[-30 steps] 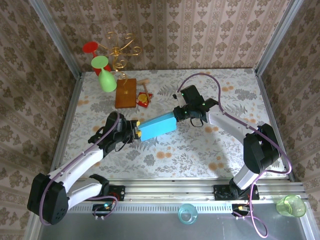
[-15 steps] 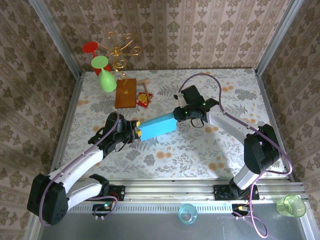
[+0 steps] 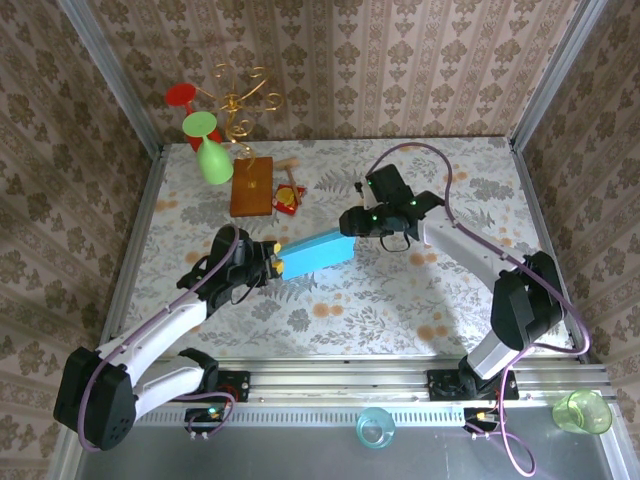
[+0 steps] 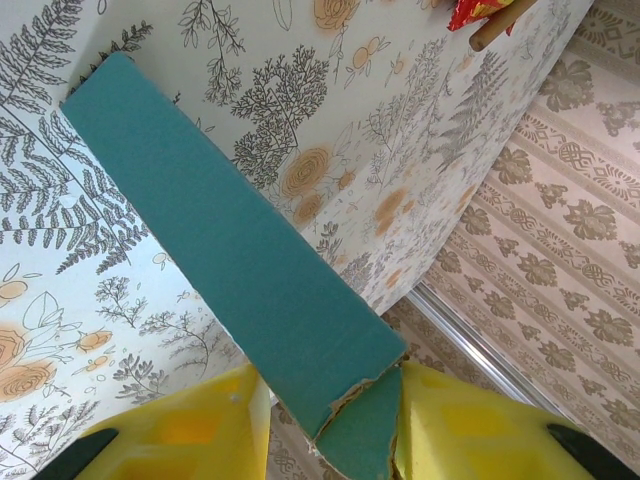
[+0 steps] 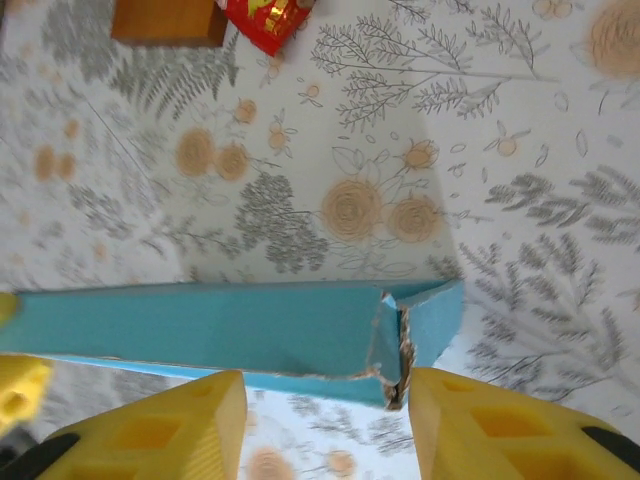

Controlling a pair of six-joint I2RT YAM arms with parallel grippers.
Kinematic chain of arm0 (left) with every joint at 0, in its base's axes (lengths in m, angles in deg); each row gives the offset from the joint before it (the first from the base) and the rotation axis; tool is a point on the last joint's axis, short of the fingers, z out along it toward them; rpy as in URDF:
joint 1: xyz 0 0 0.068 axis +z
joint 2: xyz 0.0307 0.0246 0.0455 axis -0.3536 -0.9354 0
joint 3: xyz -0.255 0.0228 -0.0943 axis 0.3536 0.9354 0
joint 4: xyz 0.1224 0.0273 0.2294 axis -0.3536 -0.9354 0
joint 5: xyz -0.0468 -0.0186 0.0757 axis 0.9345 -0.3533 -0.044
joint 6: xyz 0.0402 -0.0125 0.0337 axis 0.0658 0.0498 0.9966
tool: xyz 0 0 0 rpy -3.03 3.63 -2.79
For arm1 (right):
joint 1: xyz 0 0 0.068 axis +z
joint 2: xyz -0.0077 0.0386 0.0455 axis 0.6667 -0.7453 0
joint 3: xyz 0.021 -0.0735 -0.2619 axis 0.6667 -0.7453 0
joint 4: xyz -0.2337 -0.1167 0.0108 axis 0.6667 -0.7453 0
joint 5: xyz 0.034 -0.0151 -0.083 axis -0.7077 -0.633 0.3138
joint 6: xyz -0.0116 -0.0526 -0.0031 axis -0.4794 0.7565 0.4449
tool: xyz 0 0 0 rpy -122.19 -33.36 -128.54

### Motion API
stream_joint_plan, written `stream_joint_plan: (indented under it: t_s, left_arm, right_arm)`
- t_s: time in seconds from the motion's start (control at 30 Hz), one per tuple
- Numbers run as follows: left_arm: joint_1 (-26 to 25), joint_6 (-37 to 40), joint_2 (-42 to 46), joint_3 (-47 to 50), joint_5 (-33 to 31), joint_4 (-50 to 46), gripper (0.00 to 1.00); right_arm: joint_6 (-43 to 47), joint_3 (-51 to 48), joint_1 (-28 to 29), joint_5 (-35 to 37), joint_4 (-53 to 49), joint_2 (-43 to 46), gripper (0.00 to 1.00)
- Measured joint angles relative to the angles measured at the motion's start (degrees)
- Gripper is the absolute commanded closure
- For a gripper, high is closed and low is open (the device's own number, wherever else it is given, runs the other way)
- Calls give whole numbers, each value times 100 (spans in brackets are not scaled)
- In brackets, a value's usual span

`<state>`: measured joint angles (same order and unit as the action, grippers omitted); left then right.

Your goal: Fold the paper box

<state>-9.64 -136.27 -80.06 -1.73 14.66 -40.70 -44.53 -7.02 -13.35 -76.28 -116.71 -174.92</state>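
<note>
I see left fingers (image 4: 190, 430) pinching one end of the paper box (image 3: 316, 253), right fingers (image 5: 160, 430) spread by the other

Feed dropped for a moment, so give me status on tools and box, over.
Left tool shut on box end. Right tool open, straddling other end, corner ragged. Board and red wrapper farther back, apart from box.

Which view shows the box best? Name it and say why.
Top external: the whole box shows, end to end. Left wrist gives one long face running to a torn near end. Right wrist gives a long side with a torn corner, its far end cut by the frame.
</note>
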Motion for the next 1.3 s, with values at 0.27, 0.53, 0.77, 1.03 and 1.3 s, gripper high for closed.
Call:
stream_joint_plan:
  t_s: [0.27,0.53,0.77,1.03,1.3]
  left_arm:
    - [0,0,-4,0,-2,9,65]
    - [0,2,-4,0,-2,13,65]
    - [0,2,-4,0,-2,15,65]
    - [0,2,-7,0,-2,20,66]
    - [0,4,-15,0,-2,33,63]
  right_arm:
    - [-1845,-111,-654,-579,9,85,45]
    - [-3626,-538,-721,-1388,466,61,44]
    - [-4310,-643,-721,-1764,654,4,44]
    - [-4653,-815,-721,-1930,960,-229,54]
    - [-4852,-990,-721,-2011,1412,-229,63]
